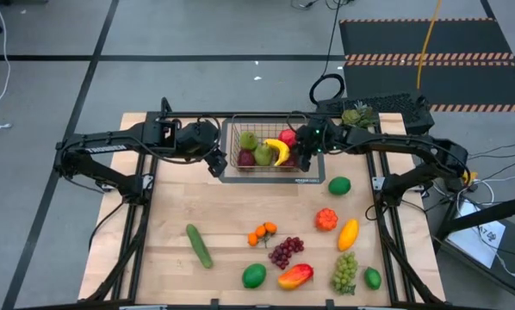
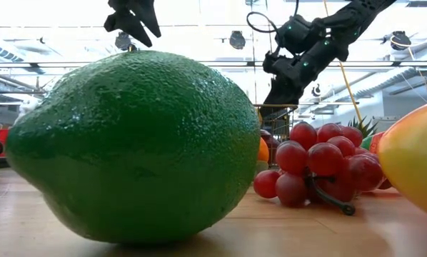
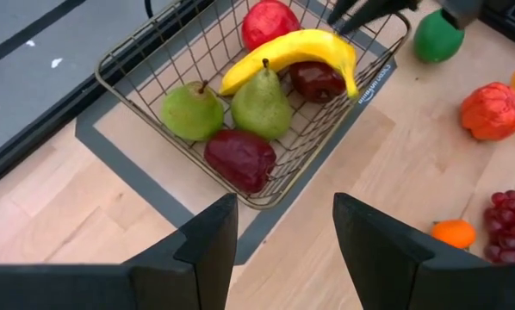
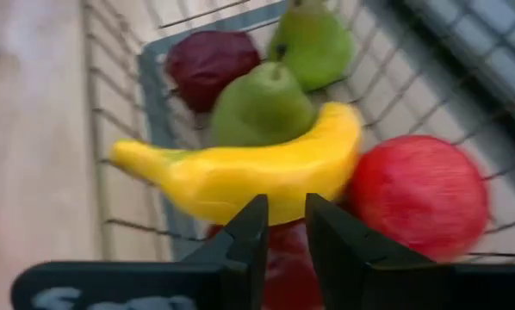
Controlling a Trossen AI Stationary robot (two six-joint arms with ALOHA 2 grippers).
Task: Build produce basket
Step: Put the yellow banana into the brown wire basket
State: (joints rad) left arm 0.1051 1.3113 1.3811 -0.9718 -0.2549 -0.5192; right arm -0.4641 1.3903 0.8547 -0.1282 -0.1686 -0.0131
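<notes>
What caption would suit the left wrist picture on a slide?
Open left gripper hovers before the dark wire-mesh basket holding a yellow banana, two green pears and dark red apples.

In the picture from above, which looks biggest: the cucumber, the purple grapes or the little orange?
1. cucumber, the longest
2. purple grapes
3. little orange, the smallest
All lie flat on the table, so the order seems fair.
</notes>
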